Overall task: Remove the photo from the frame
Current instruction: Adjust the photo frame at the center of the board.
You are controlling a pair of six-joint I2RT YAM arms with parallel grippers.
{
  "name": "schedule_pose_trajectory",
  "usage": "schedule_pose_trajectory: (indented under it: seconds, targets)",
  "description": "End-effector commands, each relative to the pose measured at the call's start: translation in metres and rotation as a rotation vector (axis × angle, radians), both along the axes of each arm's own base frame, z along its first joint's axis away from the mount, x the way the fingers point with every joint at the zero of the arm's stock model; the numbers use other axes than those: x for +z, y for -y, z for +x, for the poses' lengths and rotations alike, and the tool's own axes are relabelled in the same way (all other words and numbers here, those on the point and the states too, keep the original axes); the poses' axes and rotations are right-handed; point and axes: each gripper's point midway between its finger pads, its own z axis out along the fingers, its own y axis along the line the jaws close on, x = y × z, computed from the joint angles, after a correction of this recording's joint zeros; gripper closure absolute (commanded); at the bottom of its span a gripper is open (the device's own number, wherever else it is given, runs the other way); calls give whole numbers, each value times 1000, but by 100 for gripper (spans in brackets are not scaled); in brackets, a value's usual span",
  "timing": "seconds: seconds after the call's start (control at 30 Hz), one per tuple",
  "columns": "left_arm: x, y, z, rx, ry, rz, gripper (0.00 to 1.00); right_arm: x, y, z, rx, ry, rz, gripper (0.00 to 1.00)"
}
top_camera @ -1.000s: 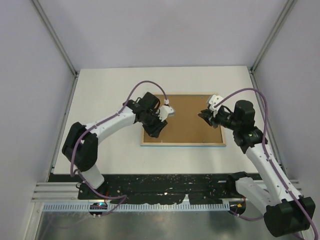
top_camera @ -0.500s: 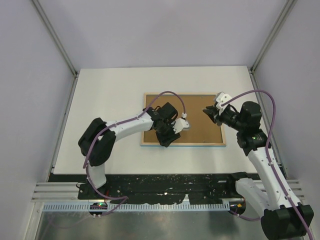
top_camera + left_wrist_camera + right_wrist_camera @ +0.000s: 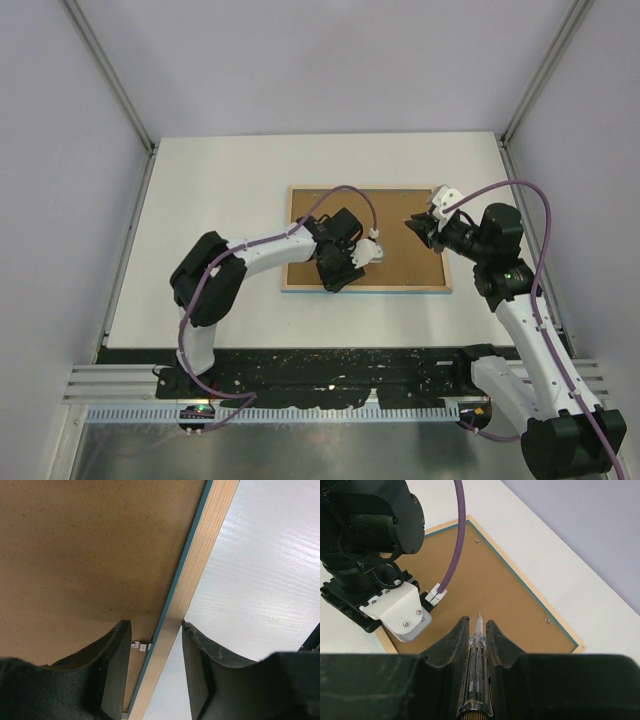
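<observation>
The frame point(image 3: 365, 289) lies face down on the white table, its wood-coloured back and thin blue inner edge showing. The brown backing board point(image 3: 400, 258) fills it and hides the photo. My left gripper point(image 3: 337, 279) is open over the frame's near rail. In the left wrist view the rail point(image 3: 200, 565) runs between the left gripper's point(image 3: 156, 630) two fingers, one over the backing board point(image 3: 90, 545), one over the table. My right gripper point(image 3: 413, 227) is shut on a clear pen-like tool point(image 3: 476, 670) and holds it nearly level above the board's right part point(image 3: 490, 585).
Small metal tabs point(image 3: 548, 621) sit along the frame's inner edge, one by my left fingers point(image 3: 141, 646). My left wrist and its purple cable point(image 3: 370, 555) lie close ahead of the right gripper. White table point(image 3: 220, 190) surrounds the frame; grey walls enclose it.
My left gripper has moved right and nearer, from the frame's left part to its near rail. My right gripper has shifted slightly right, still holding the tool.
</observation>
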Motion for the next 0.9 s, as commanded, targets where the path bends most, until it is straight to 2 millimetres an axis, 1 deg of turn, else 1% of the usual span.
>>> schedule_pose_trajectory:
  seconds: [0.0,0.1,0.23,0.33,0.53,0.63,0.73,0.8,0.87]
  targets:
    - [8,13,12,-15,69,-16,52,16,-2,-1,15,55,20,92]
    - [3,7,8,-35,66,18,54,15,-1,-1,13,50,19,92]
    - [-3,-6,2,-58,61,67,54,16,-2,-2,20,53,20,92]
    - [-7,-15,-1,-70,58,98,57,16,-2,-2,18,53,20,92]
    - [-7,-32,-4,-94,75,158,63,17,-2,-3,20,56,20,92]
    - [-7,-45,-5,-108,90,196,67,16,-2,-3,22,51,22,92]
    - [-6,-59,-2,-117,128,242,73,17,-2,-3,21,55,23,92]
    - [-6,-71,3,-110,156,280,78,17,-2,-3,22,53,23,92]
    - [-5,-82,9,-92,168,302,79,17,-2,-4,24,54,25,92]
